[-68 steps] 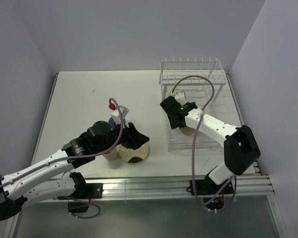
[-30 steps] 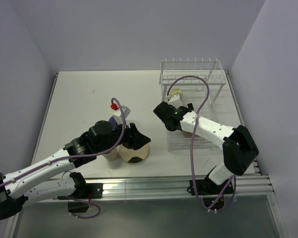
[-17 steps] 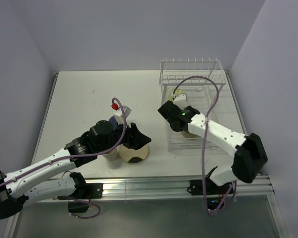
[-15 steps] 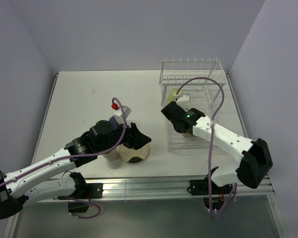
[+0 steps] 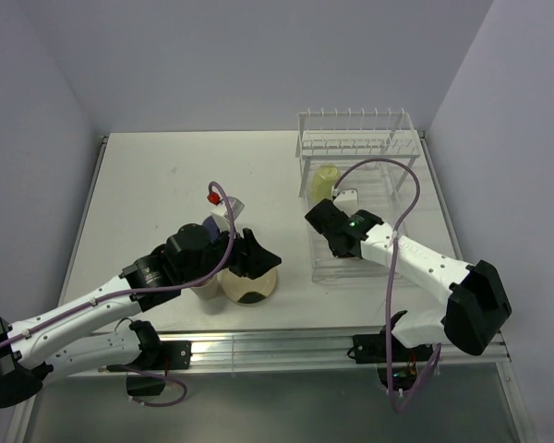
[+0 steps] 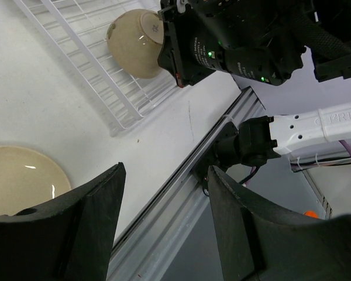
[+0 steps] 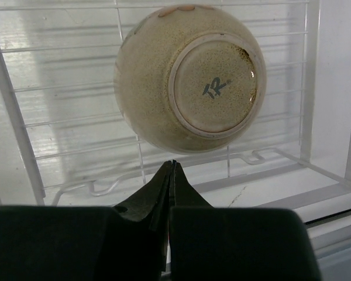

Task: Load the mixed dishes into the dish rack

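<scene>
**Entry: small bowl in rack, right claw clenched beside it**

Item: small cream speckled ceramic bowl (image 7: 187,76). It lies upside down on the grid base of the white wire dish rack (image 5: 399,189). Its foot ring, stamped with a dark mark, faces the right wrist camera.

Right claw (image 7: 171,167): clenched, fingers pressed flat together, nothing between them. The tips sit just under the bowl's lower curve. Whether they touch it cannot be told. From above, the right arm covers the bowl.

Left claw (image 6: 164,172): released, jaws apart, gripping nothing. It hangs over the near edge of the cream round plate (image 5: 251,288). A tan tumbler (image 5: 203,290) stands just beside that plate.

Also in the rack: pale yellow-green handled mug (image 5: 327,177), toward the far end, before the raised row of prongs and well apart from the right claw.

Edges: the rack's raised border wire runs close beyond the bowl on the near side. The rack sits at the right side of the white table (image 5: 157,175), close to its right edge. An aluminium rail (image 5: 286,346) lines the table's near edge.

Open room: bare tabletop across the far left, and bare grid between mug and bowl.
</scene>
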